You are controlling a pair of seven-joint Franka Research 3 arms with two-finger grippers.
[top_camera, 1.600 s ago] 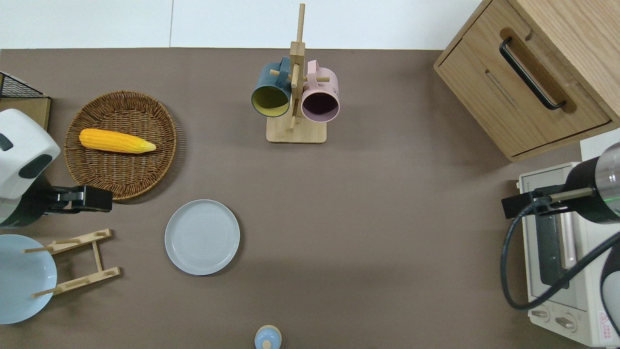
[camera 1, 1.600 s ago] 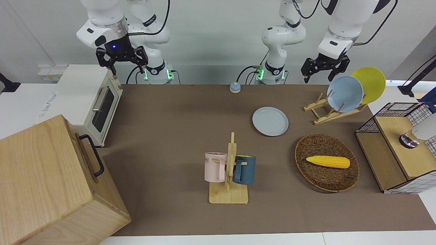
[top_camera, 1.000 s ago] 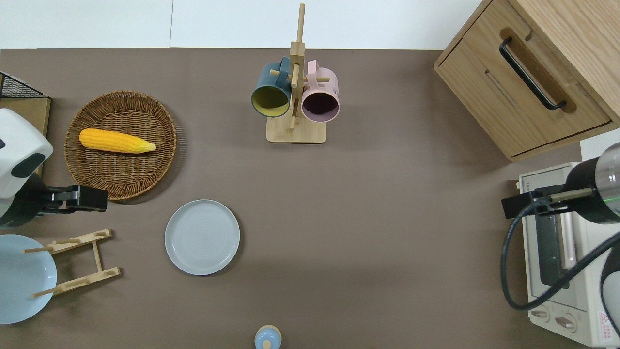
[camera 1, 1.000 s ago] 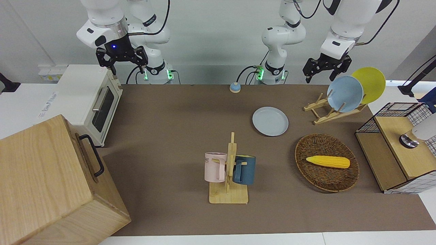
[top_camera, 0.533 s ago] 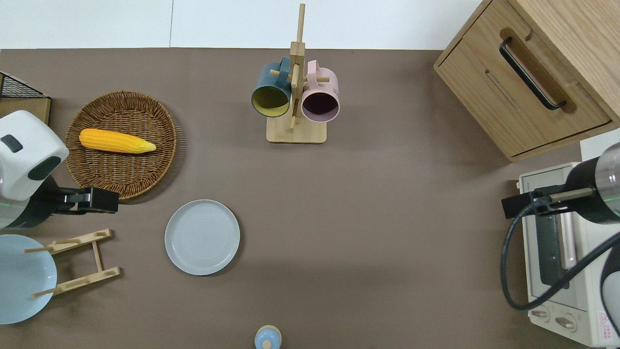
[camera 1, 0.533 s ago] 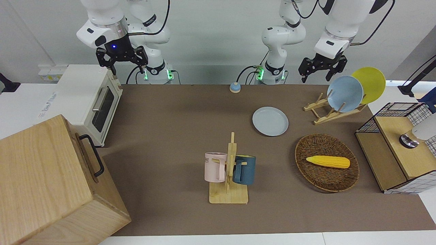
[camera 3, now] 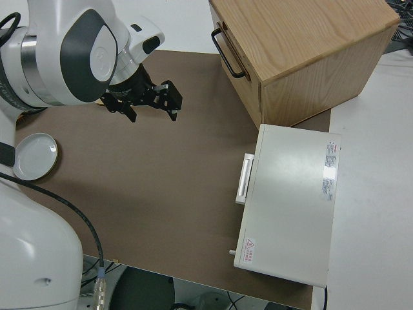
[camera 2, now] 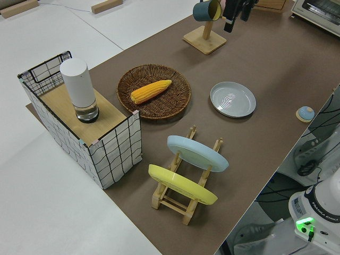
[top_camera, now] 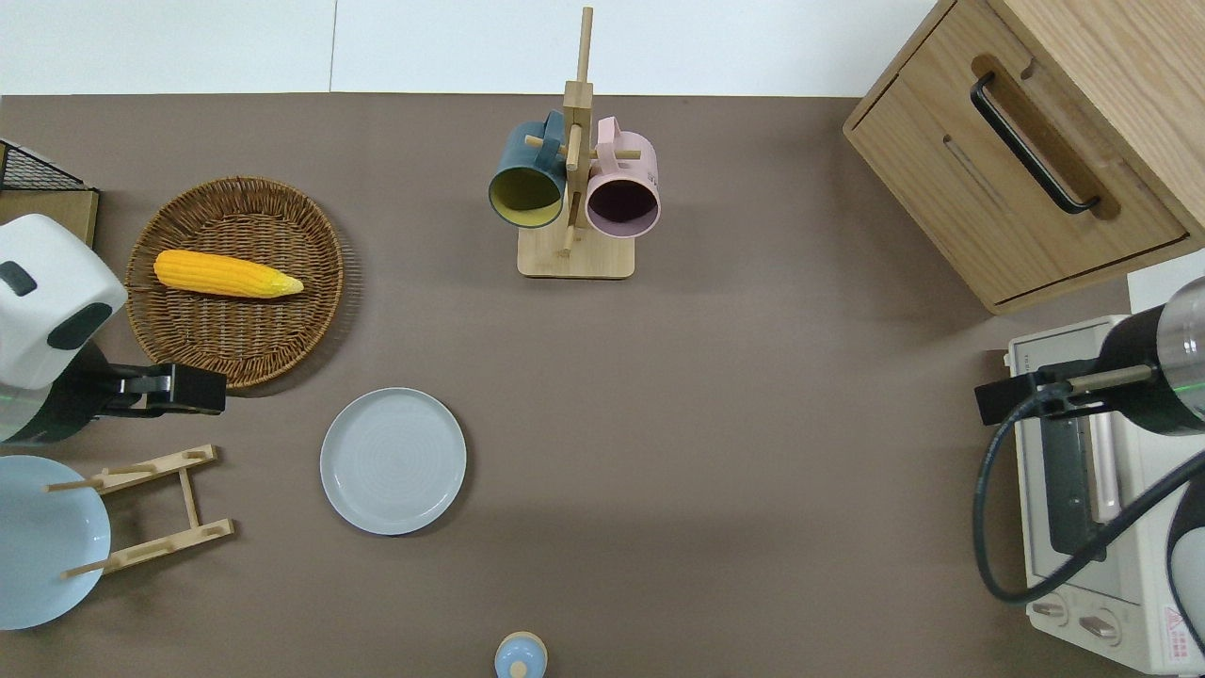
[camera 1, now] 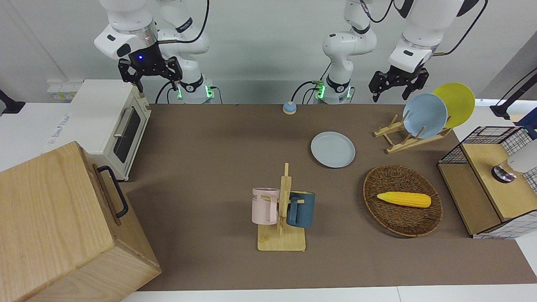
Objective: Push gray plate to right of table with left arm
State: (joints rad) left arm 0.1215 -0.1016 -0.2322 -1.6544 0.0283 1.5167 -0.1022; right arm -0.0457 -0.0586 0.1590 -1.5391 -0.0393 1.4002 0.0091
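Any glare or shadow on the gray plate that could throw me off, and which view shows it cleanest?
Overhead view: the gray plate is evenly lit, rim sharp, a thin shadow at its robot-side edge. Front view: no glare, soft shadow only. Left side view: faint ring reflections in its middle. The left gripper casts no shadow on it.

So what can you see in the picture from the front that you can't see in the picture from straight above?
Only the front view shows the yellow plate on the rack and the white cylinder on the wire box. Only the overhead view shows down into the two mugs, with their open mouths. Both show the gray plate flat on the brown table, the corn in the basket, and the left gripper up in the air, open, not touching the plate.
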